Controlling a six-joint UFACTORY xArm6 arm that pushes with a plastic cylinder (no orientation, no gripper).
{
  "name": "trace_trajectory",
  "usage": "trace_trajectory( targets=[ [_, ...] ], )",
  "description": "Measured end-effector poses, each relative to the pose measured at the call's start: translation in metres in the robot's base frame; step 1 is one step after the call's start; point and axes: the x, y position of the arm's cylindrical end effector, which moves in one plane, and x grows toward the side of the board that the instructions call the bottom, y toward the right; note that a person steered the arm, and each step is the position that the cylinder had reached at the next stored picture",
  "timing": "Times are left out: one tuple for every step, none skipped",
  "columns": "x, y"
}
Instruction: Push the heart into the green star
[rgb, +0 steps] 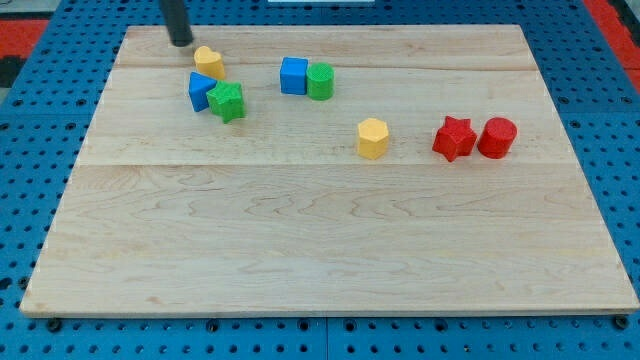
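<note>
Near the view's top left of the wooden board (330, 250), the blue triangle (201, 90) touches the green star (228, 101) on its left side. The yellow heart (208, 62) sits just above the pair, close to the triangle's upper edge. My tip (181, 42) stands up-left of the heart, near but apart. There are no jaws, only a bare rod. Heart, then star, lie down-right of the tip, so a push that way seems called for.

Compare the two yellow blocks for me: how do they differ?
The yellow heart sits near the view's top left, just above the blue triangle and green star; the yellow hexagon stands alone mid-board. The heart is lobed, the hexagon flat-sided. My tip is beside the heart, far from the hexagon. Both are yellow.
</note>
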Motion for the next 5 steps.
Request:
trace_trajectory(
  targets=[
    [0.05,0.08],
    [0.004,0.065],
    [-0.02,0.009],
    [0.027,-0.012],
    [0.054,0.063]
  ],
)
